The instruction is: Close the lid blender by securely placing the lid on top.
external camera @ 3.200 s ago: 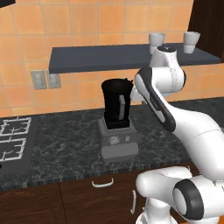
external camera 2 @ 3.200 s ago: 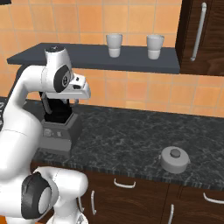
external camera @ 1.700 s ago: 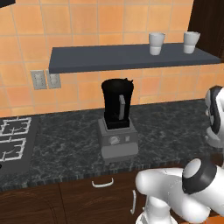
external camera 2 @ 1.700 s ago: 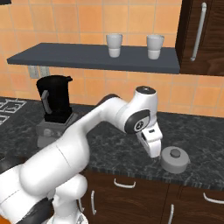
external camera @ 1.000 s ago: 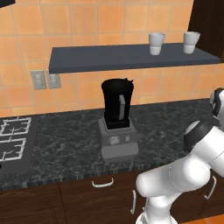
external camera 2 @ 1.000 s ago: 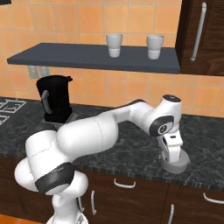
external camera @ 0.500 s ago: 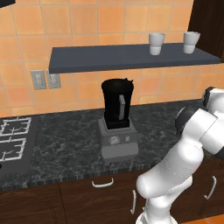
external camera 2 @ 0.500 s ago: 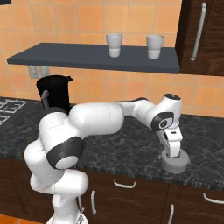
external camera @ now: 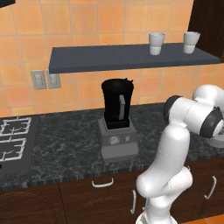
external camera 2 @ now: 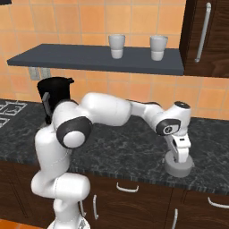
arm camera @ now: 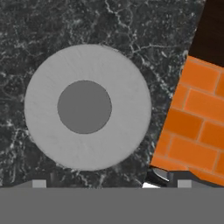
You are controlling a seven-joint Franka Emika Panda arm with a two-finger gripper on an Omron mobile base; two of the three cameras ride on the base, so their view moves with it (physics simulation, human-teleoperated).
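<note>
The lid [arm camera: 87, 107], a round light-grey cap with a darker knob, lies flat on the black counter near its front edge, far right of the blender. In the right base view my gripper [external camera 2: 179, 155] hangs straight down just above the lid [external camera 2: 180, 169]. Its fingertips [arm camera: 39, 183] stand far apart at the bottom of the hand view, so the gripper [arm camera: 111, 183] is open and holds nothing. The blender [external camera: 118, 109], a black jar on a grey base, stands without a cover at mid-counter. My arm partly hides the blender [external camera 2: 53, 91] in the right base view.
Two white cups [external camera 2: 117, 46] stand on the dark shelf [external camera 2: 89, 58] above the counter. A stove [external camera: 13, 140] lies at the far left. A dark cabinet [external camera 2: 208, 36] hangs at the upper right. The counter edge and orange floor [arm camera: 197, 113] lie right beside the lid.
The arm has swung from the blender to the right across the counter and come down over the lid. Lid and blender have stayed in place.
</note>
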